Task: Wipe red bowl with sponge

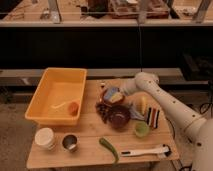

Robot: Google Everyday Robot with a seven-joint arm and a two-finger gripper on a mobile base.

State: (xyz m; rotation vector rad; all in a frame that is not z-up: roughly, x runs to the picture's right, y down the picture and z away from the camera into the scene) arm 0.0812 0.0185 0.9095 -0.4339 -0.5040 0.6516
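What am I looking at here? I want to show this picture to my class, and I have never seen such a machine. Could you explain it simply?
This is a single camera picture, looking down at a wooden table. The white tube coming in from the right is a robot arm. Its gripper, a two-finger hand, is over the red bowl, holding the sponge, blue-grey and yellow. On the table are also a yellow tub, a dark maroon bowl, a small green bowl, a striped block, a white cup, a metal cup, a green chilli and a white brush.
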